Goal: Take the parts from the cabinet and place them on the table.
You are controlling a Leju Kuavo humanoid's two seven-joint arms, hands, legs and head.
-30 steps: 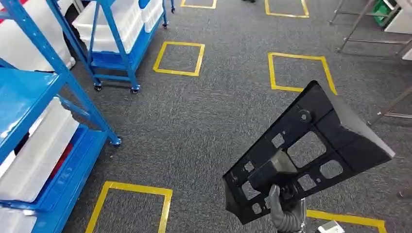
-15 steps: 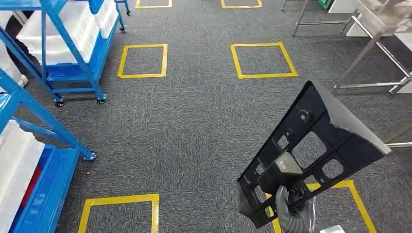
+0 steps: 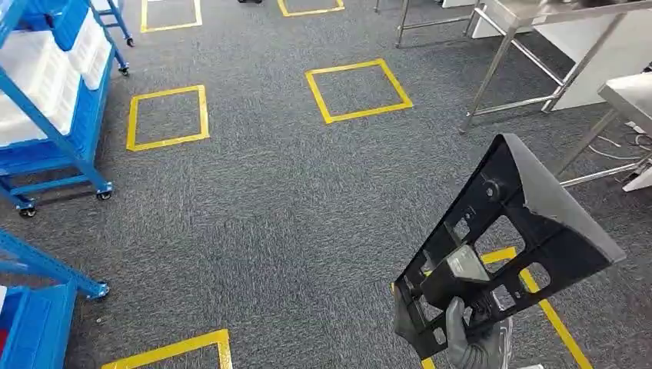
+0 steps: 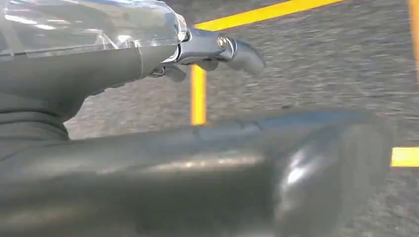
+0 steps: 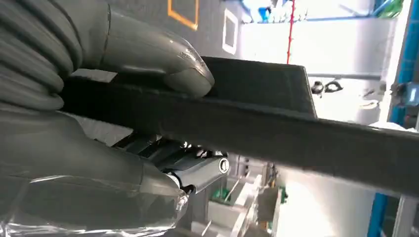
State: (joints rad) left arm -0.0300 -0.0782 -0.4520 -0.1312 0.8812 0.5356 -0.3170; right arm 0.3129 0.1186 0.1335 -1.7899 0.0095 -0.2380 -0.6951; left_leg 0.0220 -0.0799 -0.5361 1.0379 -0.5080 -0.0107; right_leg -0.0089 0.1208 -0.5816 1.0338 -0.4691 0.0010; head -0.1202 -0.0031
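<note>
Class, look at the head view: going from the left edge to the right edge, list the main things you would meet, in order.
blue rack with white bins → left yellow floor square → middle yellow floor square → black part held by the right hand, with the metal table frame behind it.

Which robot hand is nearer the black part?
Right. The right robot hand grips the black part at its lower edge; the left robot hand hangs over the floor, holding nothing.

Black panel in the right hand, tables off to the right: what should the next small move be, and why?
Probably keep carrying the black panel toward the steel table ahead on the right. The right hand grips its lower edge, thumb pressed on the rim in the right wrist view, and grey carpet with a yellow taped square lies beneath.
</note>
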